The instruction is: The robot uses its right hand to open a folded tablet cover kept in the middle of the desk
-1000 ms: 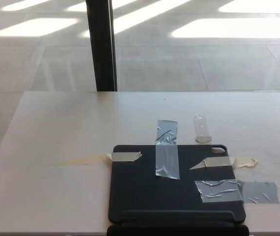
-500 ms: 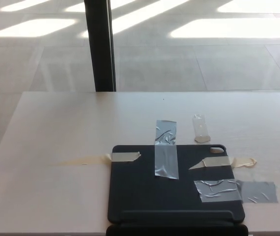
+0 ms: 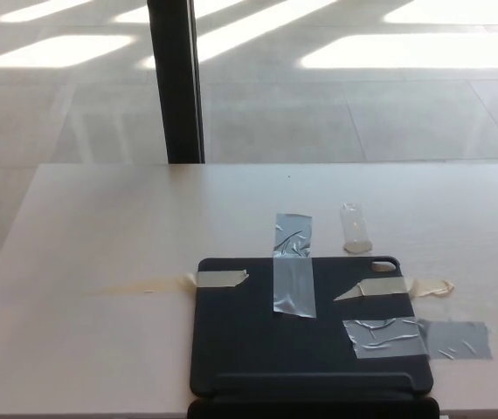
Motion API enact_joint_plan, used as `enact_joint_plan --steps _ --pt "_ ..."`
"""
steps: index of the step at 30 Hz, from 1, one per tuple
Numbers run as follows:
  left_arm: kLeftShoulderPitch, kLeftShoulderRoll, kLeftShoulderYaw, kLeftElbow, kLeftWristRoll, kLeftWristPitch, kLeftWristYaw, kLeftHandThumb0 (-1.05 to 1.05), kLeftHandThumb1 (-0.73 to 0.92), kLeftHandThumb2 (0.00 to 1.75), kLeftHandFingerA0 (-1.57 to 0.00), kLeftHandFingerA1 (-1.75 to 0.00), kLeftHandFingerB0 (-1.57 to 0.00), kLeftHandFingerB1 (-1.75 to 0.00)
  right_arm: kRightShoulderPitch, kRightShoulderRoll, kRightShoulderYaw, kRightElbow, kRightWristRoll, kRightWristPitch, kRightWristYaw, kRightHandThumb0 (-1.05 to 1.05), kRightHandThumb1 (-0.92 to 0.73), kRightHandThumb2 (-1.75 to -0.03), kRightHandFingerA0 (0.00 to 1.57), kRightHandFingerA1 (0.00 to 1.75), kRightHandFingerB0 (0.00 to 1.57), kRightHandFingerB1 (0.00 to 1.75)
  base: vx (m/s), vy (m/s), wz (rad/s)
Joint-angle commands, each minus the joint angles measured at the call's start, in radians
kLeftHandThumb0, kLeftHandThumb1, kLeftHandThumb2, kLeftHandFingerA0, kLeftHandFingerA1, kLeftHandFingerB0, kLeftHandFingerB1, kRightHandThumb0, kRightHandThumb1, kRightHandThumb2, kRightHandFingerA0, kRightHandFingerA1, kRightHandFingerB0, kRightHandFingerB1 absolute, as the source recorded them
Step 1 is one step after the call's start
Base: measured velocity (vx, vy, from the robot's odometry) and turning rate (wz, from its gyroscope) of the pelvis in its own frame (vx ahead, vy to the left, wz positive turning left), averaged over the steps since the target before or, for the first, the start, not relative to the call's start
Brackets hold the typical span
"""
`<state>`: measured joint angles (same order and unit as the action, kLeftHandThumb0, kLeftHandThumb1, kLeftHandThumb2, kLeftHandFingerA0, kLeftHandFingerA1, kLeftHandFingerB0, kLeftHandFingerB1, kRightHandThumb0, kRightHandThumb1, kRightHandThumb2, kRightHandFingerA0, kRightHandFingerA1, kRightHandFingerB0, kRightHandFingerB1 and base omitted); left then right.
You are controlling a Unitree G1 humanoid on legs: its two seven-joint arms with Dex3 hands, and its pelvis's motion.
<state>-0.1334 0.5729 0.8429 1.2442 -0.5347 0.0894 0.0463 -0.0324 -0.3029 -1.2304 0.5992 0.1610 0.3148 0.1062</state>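
Neither hand shows, so nothing can be said of the fingers, and nothing touches the tablet cover [image 3: 310, 336]. It lies flat and dark at the near middle of the tabletop [image 3: 100, 236], held by grey tape [image 3: 293, 275] and beige tape [image 3: 218, 278] strips. Whether it is folded shut or already opened flat, I cannot tell.

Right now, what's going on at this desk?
Nothing is being handled at this moment: neither robot hand is in view. A dark tablet cover lies flat on the pale desk near its front edge, held down by strips of grey tape and beige tape. Whether it is folded shut or opened, I cannot tell.
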Motion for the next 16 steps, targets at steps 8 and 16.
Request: enact_joint_plan --steps 8,16 --pt "0.006 -0.001 -0.001 0.001 -0.012 -0.025 -0.013 -0.61 0.33 0.85 -0.64 -0.85 -0.59 -0.75 -0.021 0.015 0.007 0.120 0.168 -0.170 -0.144 -0.61 -0.50 -0.55 0.65 0.72 0.56 0.57 0.00 0.000 0.00" --pt "0.016 -0.005 0.018 0.006 -0.029 -0.023 -0.028 -0.61 0.33 0.85 -0.56 -0.81 -0.54 -0.74 0.000 -0.023 0.098 0.229 0.187 -0.234 -0.129 -0.55 -0.48 -0.54 0.73 0.74 0.56 0.60 0.00 0.000 0.00"
